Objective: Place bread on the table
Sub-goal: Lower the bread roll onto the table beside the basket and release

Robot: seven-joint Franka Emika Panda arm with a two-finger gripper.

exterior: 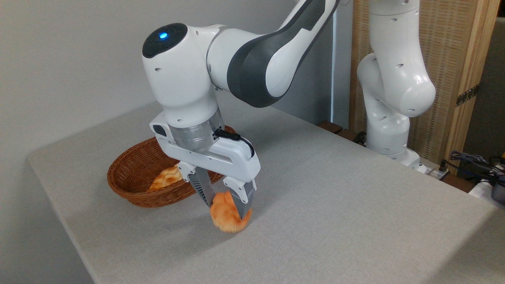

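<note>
The bread [225, 217], a small round golden-orange bun, is being let go from between the two grey fingers of my gripper [227, 211]. The gripper is opening and points down. The bun sits at or just above the light grey table [335, 205], in front of and to the right of the wicker basket; I cannot tell whether it touches the surface. The bun looks slightly blurred.
A brown oval wicker basket [136, 185] stands behind and to the left of the gripper, with a flat braided golden loaf [165, 178] inside. The robot's base [388, 130] rises at the table's far right edge. Cables [471, 161] lie beyond that edge.
</note>
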